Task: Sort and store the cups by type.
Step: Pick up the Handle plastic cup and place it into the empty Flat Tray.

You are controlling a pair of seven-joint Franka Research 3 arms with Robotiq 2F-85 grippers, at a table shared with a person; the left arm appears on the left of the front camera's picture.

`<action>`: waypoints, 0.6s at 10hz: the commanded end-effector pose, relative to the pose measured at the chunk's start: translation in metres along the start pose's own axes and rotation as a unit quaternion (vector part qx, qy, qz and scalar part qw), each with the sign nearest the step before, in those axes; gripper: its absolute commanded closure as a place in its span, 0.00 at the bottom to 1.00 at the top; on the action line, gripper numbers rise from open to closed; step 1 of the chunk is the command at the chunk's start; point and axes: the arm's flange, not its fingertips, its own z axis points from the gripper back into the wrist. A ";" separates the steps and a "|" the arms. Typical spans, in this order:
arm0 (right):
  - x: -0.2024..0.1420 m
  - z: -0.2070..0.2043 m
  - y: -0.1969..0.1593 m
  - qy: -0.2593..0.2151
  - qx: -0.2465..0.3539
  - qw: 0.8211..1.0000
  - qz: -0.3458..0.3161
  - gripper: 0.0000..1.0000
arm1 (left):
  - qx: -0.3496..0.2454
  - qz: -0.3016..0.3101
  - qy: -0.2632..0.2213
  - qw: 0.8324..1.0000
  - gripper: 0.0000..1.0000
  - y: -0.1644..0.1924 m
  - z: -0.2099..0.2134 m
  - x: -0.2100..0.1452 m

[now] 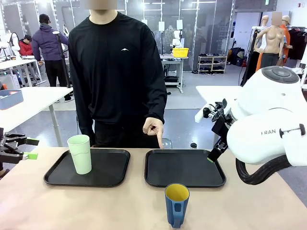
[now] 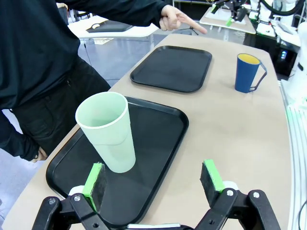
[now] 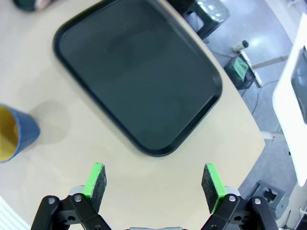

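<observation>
**A:** Where do the claws stand?

**B:** The left claw is spread wide with nothing between its green pads. It hangs at the worktop's left edge, aimed along the left tray. The right claw is just as wide and empty, looking down on the worktop near its right edge, beside a corner of the right tray.

**A:** And the cups?

**B:** The mint-green tumbler stands upright on the left tray, in its left half, just beyond one of the left claw's pads. The blue mug, yellow inside, stands upright on the bare worktop close to the robot-side edge. It is just in front of the right tray, with its handle toward the robot.

**A:** Why that layout?

**B:** I'd judge one tray per type: the tumbler looks stored, the mug not yet. The person's hand points a finger down at the right tray's far-left corner, which reads as marking where the mug belongs. The right claw, wide and nearby, seems placed to fetch it.

**A:** Surface and room?

**B:** The worktop is pale beige and smooth, and carries the two black rimmed trays side by side, with nothing on the right one. Behind the person is a large hall with a grey floor, white tables and a yellow crate on a far one.
</observation>
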 end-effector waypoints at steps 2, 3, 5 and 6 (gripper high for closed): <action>-0.039 0.022 0.022 0.029 0.023 0.997 0.067 0.00 | 0.003 -0.006 -0.004 1.000 0.00 0.001 -0.001 0.002; -0.048 0.016 0.022 0.035 0.035 0.995 0.084 0.00 | 0.003 -0.006 -0.004 1.000 0.00 0.001 -0.001 0.002; -0.059 0.001 0.020 0.057 0.033 0.995 0.081 0.00 | 0.003 -0.006 -0.004 1.000 0.00 0.001 -0.001 0.002; -0.064 -0.009 0.021 0.064 0.033 0.994 0.082 0.00 | 0.003 -0.006 -0.004 1.000 0.00 0.001 -0.001 0.002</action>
